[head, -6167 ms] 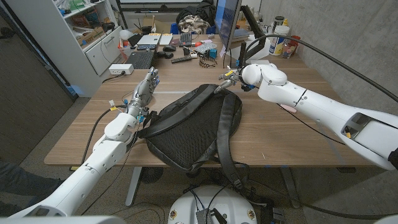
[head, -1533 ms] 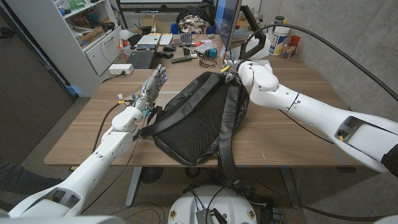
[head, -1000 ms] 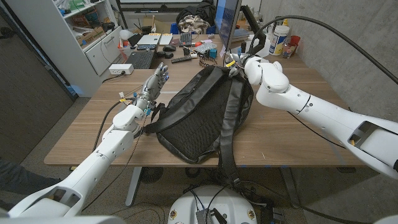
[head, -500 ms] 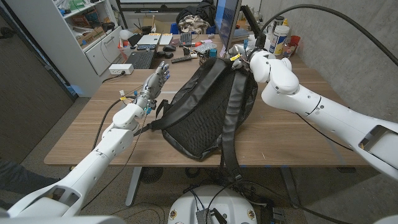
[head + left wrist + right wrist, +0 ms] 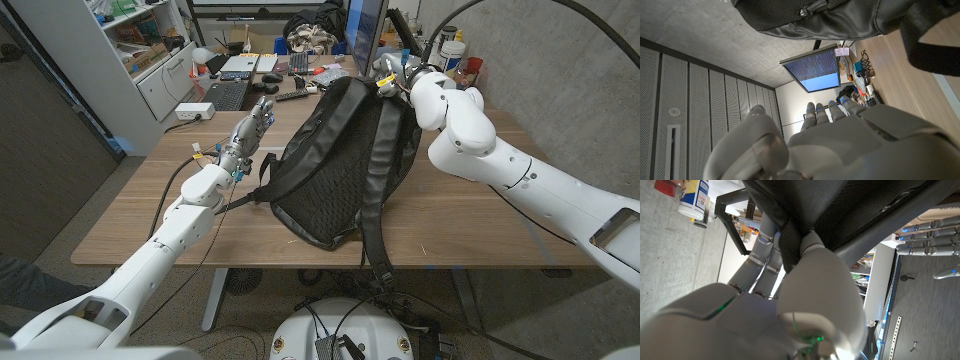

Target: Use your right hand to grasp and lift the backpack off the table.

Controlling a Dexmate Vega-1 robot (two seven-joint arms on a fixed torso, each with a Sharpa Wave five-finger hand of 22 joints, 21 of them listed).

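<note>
Backpack raised by its top handle above the wooden table (image 5: 470,215).
The right hand (image 5: 392,72) grips the backpack (image 5: 335,160), its lower end near the tabletop; the left hand (image 5: 250,132), fingers apart and holding nothing, stands beside it.

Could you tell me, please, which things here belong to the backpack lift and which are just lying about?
Job:
backpack, top raised, lower end apparently at the table
right hand, gripping its top

Lying about:
left hand, holding nothing, beside the backpack
keyboard
monitor
white bottle
clutter at the far edge
</note>
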